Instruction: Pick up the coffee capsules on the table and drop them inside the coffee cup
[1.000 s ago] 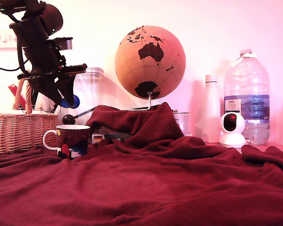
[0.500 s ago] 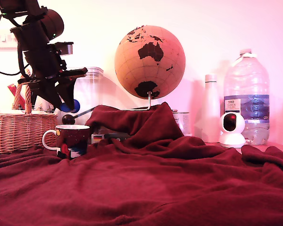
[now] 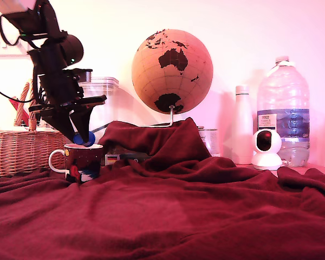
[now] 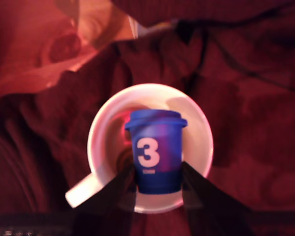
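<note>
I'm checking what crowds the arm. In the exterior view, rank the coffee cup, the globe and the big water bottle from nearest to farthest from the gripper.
1. Coffee cup: right under the gripper.
2. Globe: mid-picture, to the exterior view's right of it.
3. Water bottle: far at the exterior view's right.

My arm: black, blocky segments, one rounded black housing, black cable looping behind; claw (image 3: 80, 135) with two black tapered fingers (image 4: 199, 196).
</note>
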You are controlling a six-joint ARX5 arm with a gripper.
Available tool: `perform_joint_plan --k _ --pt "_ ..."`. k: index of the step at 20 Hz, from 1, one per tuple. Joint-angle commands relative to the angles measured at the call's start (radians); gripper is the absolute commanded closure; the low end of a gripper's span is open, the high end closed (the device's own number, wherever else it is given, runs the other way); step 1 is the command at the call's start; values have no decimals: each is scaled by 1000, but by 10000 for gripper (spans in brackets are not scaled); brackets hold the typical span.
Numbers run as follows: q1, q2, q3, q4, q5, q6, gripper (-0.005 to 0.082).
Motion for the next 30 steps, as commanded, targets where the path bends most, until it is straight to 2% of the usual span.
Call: perform_joint_plan --k 1,16,17,20,21,24,27,30 --pt "3 30 32 -14 -7 -5 589" --pt "2 45 39 -38 -7 -5 580" --pt "2 45 39 -32 -7 -5 537" --pt "2 45 39 -25 -8 -5 147" --pt "2 45 39 -28 -8 -4 106" --pt "2 45 39 -27 -8 -4 164" --pt "2 42 40 -30 -8 -4 288" --pt "2 30 40 -39 -8 -4 460"
